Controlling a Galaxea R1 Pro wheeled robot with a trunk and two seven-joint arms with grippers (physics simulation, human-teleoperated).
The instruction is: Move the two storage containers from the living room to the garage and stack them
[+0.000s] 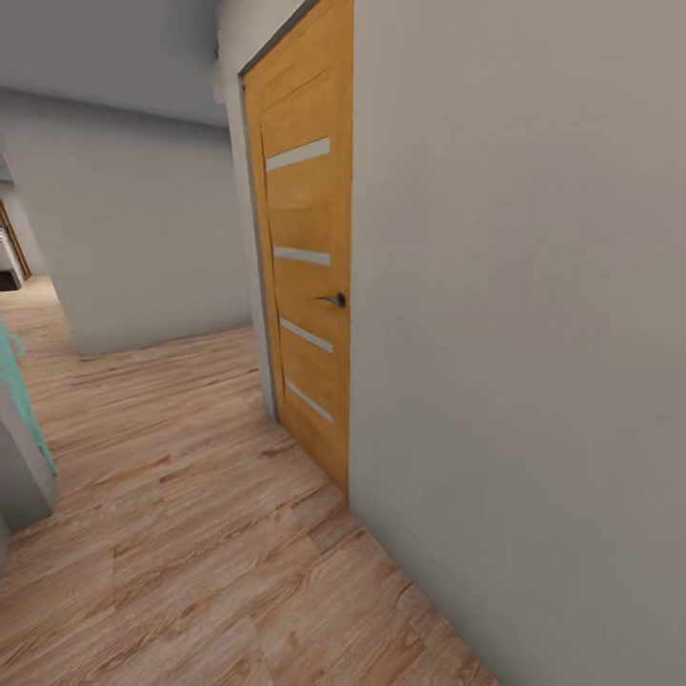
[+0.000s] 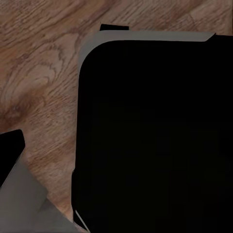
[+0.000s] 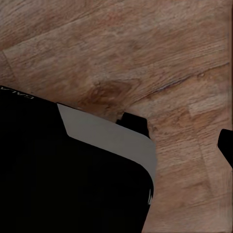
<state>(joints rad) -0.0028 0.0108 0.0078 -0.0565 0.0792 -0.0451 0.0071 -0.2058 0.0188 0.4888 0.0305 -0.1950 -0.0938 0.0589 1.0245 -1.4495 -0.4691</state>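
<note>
Head view first: wood floor [image 1: 191, 534] runs through a hallway, from 6 o'clock toward 10 o'clock. At 12 o'clock stands a wooden door [image 1: 305, 286], closed, with four pale strips across it and a dark handle [image 1: 335, 299] at its right edge. A grey wall [image 1: 534, 333] takes the whole side at 3 o'clock. A second wall [image 1: 133, 229] closes the hallway at 10 o'clock, and beside it the passage continues far away. At 9 o'clock a teal edge [image 1: 21, 395] is seen on a grey corner; what it is I cannot tell.

Left wrist view: a black body with grey rim [image 2: 155, 136] hangs over the plank floor [image 2: 39, 87].

Right wrist view: a similar black and grey body [image 3: 73, 170] is over the floor [image 3: 145, 48].

For both pincers I cannot tell if they are open or closed. Where the containers are, I cannot tell.
</note>
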